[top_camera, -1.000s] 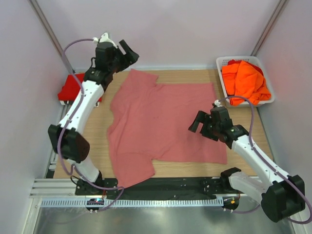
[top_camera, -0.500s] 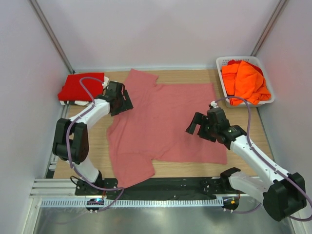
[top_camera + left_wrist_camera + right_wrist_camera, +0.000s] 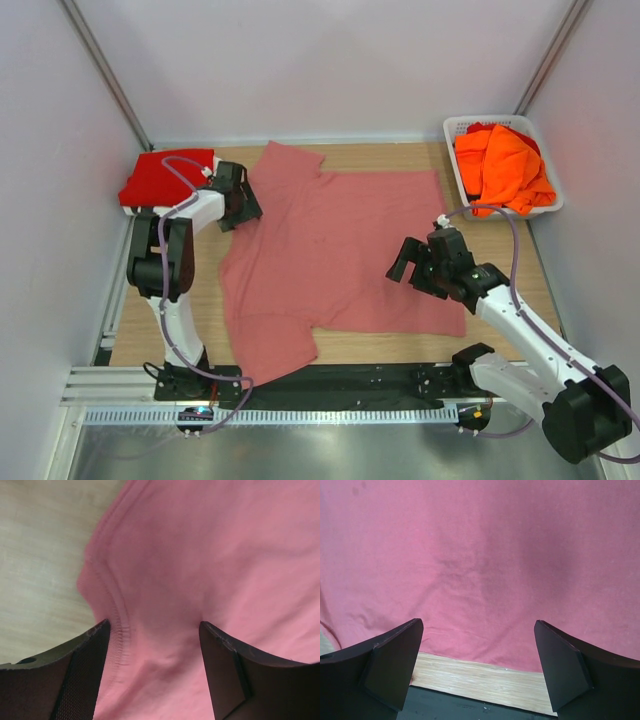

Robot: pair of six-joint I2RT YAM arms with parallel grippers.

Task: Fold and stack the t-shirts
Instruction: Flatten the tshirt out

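Basket (image 3: 451,130), orange tees (image 3: 505,170) far right; red tee (image 3: 160,175) far left; left fingers (image 3: 82,672), right fingers (image 3: 390,665) spread over pink tee (image 3: 340,240).

High overview; close, seemingly downward wrist views of pink t-shirt (image 3: 330,250)

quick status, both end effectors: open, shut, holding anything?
Left end effector: open, over the pink t-shirt edge, nothing gripped.
Right end effector: open, above the pink t-shirt, nothing gripped.
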